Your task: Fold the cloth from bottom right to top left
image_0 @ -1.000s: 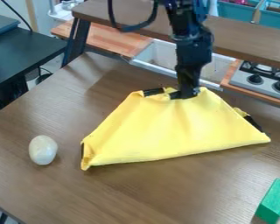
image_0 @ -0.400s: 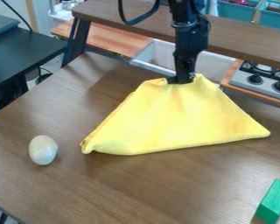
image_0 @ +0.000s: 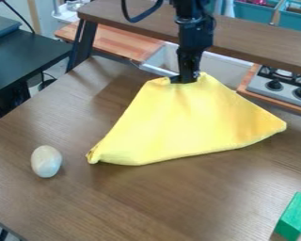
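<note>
Tabletop [image_0: 153,202] of brown wood grain, broad and flat, carries the work. Over its far side hangs the jointed black robot arm [image_0: 194,35], in front of the white rectangular sink [image_0: 225,70]. The soft yellow fabric cloth [image_0: 184,122] spreads across the middle of the table, wide along its near edge, narrowing toward the top, where it is drawn into a peak. At that peak the black two-finger gripper [image_0: 186,80] is closed on the cloth's upper edge, pinching it.

The step in hand looks like carrying the gripped part across toward the top left. The next move probably calls for easing it left, laying it down flat and only then letting go; too much pull could drag the whole cloth along. How the layers lie beneath, I cannot tell.

Smaller are the long green rectangular block [image_0: 294,215], near right, and the smooth off-white egg-shaped object [image_0: 46,161], left of the cloth.
</note>
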Controlling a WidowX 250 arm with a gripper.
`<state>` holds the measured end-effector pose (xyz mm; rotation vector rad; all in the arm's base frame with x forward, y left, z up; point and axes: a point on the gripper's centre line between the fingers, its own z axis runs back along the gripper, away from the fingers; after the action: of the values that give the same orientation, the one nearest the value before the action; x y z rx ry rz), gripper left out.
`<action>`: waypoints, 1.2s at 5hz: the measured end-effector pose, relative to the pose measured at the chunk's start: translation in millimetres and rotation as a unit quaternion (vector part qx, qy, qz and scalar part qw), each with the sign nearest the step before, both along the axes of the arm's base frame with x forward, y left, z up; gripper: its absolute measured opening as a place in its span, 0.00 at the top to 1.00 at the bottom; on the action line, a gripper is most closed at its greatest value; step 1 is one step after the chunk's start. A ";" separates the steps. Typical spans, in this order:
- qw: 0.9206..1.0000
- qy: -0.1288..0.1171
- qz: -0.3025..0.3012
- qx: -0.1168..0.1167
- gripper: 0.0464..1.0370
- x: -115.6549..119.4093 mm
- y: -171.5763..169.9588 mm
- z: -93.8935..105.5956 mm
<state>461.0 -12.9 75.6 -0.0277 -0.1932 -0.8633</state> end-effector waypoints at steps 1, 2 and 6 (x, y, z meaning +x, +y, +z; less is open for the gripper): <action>1.000 0.011 0.012 0.009 0.99 -0.8 14.9 -9.8; 1.000 -0.001 0.007 0.022 0.99 2.4 24.0 -8.9; 0.992 -0.087 -0.058 0.067 0.97 12.0 69.4 -18.4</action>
<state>472.9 56.6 57.2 0.1635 -0.2994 -0.9938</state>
